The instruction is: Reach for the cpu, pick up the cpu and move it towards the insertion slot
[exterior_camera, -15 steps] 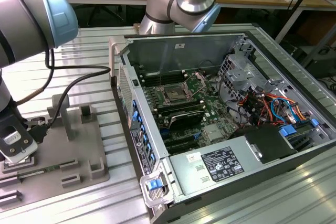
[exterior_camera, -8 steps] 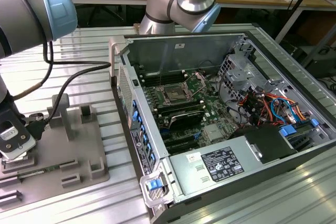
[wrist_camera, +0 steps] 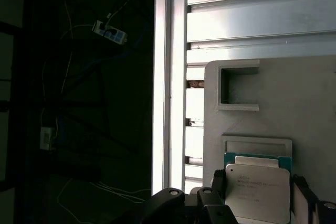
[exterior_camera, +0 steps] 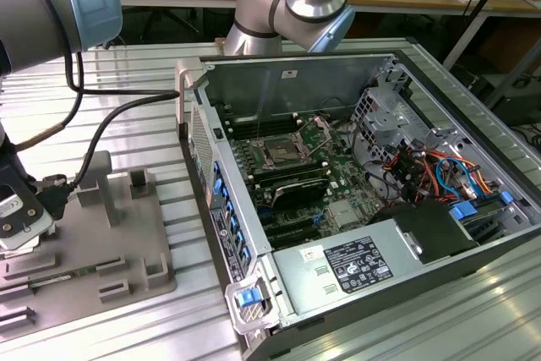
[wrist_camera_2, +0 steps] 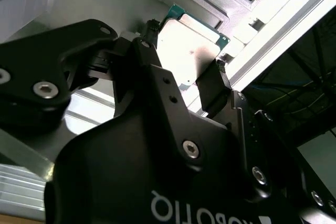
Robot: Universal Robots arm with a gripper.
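Clamping the cpu [wrist_camera: 257,188] by two opposite edges between black fingers [wrist_camera_2: 212,85], the gripper [wrist_camera_2: 185,56] hangs over the grey fixture plate [exterior_camera: 127,243] at the exterior view's left; the insertion slot [exterior_camera: 279,155] sits on the motherboard [exterior_camera: 342,179] inside the open computer case [exterior_camera: 292,73], well apart from the cpu

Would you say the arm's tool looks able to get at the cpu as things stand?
Probably yes: in both wrist views the tool straddles the cpu at the grey fixture, with nothing between them.
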